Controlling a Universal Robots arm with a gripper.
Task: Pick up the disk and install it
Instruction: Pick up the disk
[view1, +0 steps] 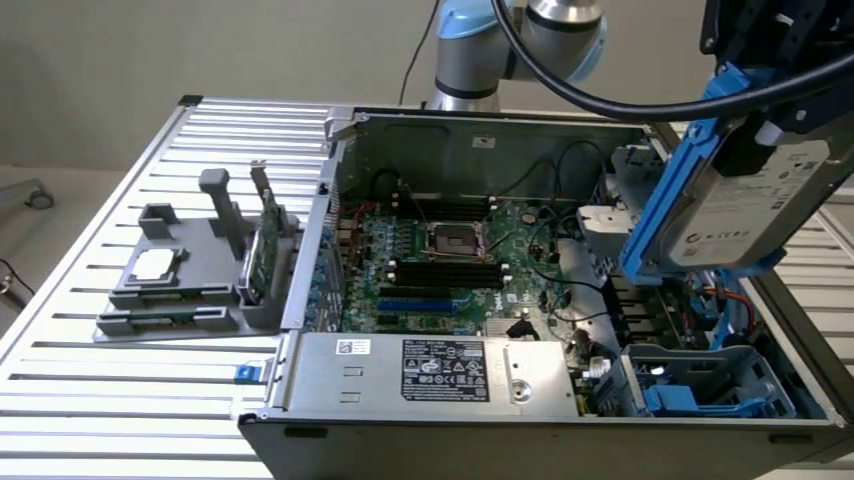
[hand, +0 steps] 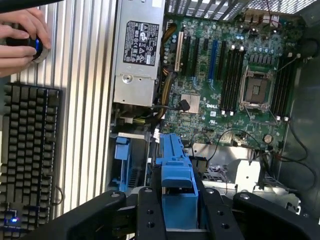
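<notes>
Ribbed aluminium table (view1: 200, 130) under open steel computer case (view1: 534, 455) | disk (view1: 747, 215) upper right of exterior view, tilted on edge above blue plastic bay (view1: 707, 385) | claw (view1: 767, 110) clamped on disk's blue frame | likely heavy, rigid, shock-sensitive; smooth metal shell slippery, plastic rails the safer hold | boxy, silver-grey, white label

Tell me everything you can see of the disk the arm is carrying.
The disk is a silver-grey metal slab with a white label, framed by blue plastic rails. It hangs tilted, nearly on edge, above the open computer case at the exterior view's right, clamped between the black fingers of the gripper.
</notes>
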